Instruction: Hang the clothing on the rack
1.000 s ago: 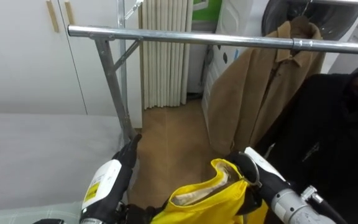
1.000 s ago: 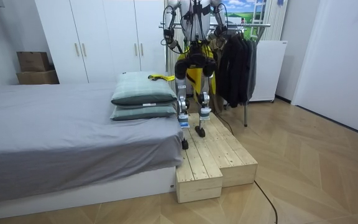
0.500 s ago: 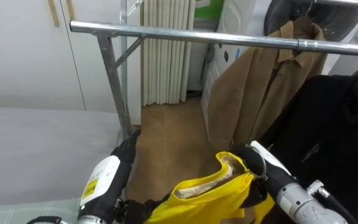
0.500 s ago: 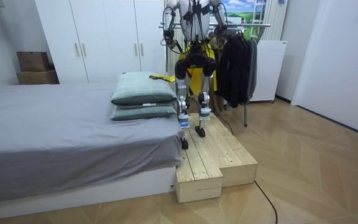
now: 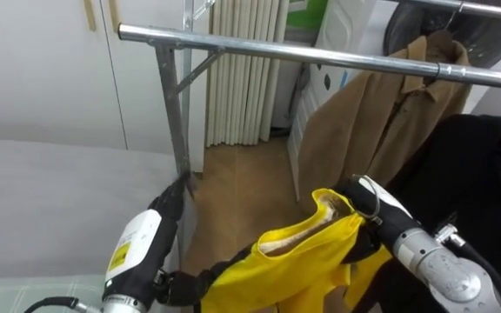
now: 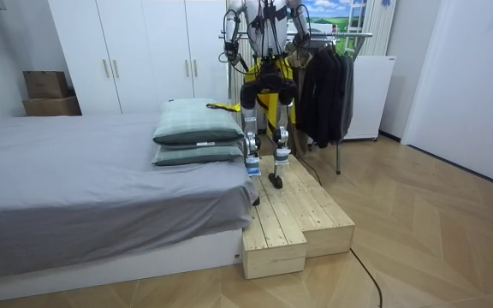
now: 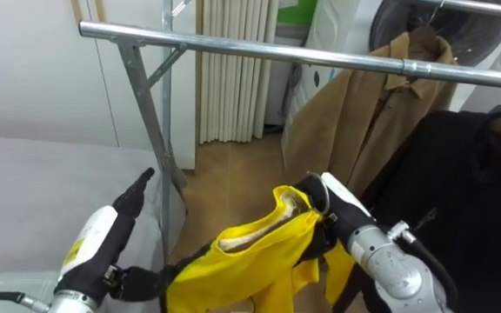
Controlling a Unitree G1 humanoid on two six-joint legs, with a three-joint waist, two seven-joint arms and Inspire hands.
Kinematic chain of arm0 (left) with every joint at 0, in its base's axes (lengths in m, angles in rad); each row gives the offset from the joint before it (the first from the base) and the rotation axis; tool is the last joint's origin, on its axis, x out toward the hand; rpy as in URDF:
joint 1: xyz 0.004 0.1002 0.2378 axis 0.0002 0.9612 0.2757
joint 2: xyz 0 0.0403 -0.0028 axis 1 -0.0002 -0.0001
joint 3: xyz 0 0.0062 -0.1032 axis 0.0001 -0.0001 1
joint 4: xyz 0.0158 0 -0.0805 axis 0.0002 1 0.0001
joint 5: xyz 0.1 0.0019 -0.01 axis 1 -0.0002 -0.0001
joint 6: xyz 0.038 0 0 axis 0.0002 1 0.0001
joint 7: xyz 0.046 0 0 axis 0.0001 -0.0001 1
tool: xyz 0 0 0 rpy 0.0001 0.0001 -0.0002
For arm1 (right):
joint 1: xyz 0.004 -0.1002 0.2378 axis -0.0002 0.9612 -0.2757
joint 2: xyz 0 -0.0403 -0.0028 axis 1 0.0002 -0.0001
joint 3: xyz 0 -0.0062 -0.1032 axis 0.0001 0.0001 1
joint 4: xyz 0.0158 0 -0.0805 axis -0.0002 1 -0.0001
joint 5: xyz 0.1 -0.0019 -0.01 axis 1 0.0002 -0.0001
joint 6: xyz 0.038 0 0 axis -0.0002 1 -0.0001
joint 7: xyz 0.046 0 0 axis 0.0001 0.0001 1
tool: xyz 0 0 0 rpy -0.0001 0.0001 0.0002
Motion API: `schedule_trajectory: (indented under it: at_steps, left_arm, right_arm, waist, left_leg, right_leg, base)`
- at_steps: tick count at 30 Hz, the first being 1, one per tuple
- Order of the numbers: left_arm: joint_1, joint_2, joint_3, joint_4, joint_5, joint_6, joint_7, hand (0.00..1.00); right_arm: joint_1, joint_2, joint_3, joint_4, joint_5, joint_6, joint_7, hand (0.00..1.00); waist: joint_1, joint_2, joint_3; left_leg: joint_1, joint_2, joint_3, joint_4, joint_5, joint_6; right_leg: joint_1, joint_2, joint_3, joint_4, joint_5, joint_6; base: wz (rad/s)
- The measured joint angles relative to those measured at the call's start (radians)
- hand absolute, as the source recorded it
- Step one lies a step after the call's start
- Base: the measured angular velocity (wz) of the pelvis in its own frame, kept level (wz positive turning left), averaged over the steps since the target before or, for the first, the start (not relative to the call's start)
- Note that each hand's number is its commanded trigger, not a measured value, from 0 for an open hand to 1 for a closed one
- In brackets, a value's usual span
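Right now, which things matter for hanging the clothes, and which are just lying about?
Job: yellow fabric garment in right hand; left hand beside it; silver metal clothes rail.
Lying about: tan coat and black coat already hung; green pillows; wooden platform.

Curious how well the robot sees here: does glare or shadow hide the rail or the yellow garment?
Left eye view: the rail has a bright sheen along its top but is plain to see; the yellow garment is evenly lit, shaded only in its folds. Room view: soft, even light, with a mild shadow under the bed.
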Motion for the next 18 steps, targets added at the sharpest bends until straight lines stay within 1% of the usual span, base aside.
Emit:
schedule_trajectory:
  at_steps: [3, 11, 13, 16, 18]
  left_arm:
    - [0.0, 0.001, 0.0, -0.002, -0.001, 0.002, -0.024, 0.0]
    - [0.0, 0.006, 0.001, -0.025, -0.001, 0.004, -0.067, 0.0]
    - [0.0, 0.007, -0.001, -0.026, -0.001, 0.014, -0.087, 0.0]
    - [0.001, 0.007, -0.001, -0.026, -0.001, 0.024, -0.105, 0.0]
    - [0.001, 0.007, -0.001, -0.026, -0.001, 0.027, -0.112, 0.0]
  right_arm:
    - [-0.03, -0.009, 0.0, 0.017, 0.0, 0.0, 0.0, 1.0]
    - [-0.08, -0.01, -0.01, 0.024, 0.006, 0.0, 0.0, 1.0]
    - [-0.081, -0.01, -0.012, 0.024, 0.006, 0.0, 0.0, 1.0]
    - [-0.086, -0.01, -0.012, 0.042, 0.021, 0.0, 0.001, 1.0]
    - [-0.1, -0.01, -0.013, 0.093, 0.061, 0.0, 0.004, 1.0]
  waist:
    - [0.004, 0.0, 0.0]
    - [0.005, -0.001, -0.0012]
    - [0.007, -0.005, -0.0037]
    - [0.009, -0.007, -0.0053]
    - [0.009, -0.011, -0.0082]
  left_leg:
    - [-0.001, 0.002, -0.001, 0.0, 0.0, 0.0]
    - [-0.002, 0.003, -0.002, 0.001, 0.0, 0.0]
    - [-0.002, 0.003, -0.004, 0.001, 0.003, -0.001]
    - [-0.001, 0.003, -0.005, 0.001, 0.004, -0.001]
    - [0.001, 0.003, -0.009, 0.001, 0.004, -0.001]
  right_leg:
    - [-0.002, -0.001, -0.001, -0.001, 0.0, 0.0]
    - [-0.002, -0.003, -0.006, 0.002, 0.0, 0.0]
    - [-0.001, -0.007, -0.009, 0.002, 0.0, 0.0]
    - [0.003, -0.009, -0.012, 0.004, 0.0, 0.0]
    - [0.005, -0.011, -0.018, 0.005, 0.0, 0.0]
  base:
    - [0.0]
    - [0.01]
    - [0.06]
    - [0.05]
    - [0.07]
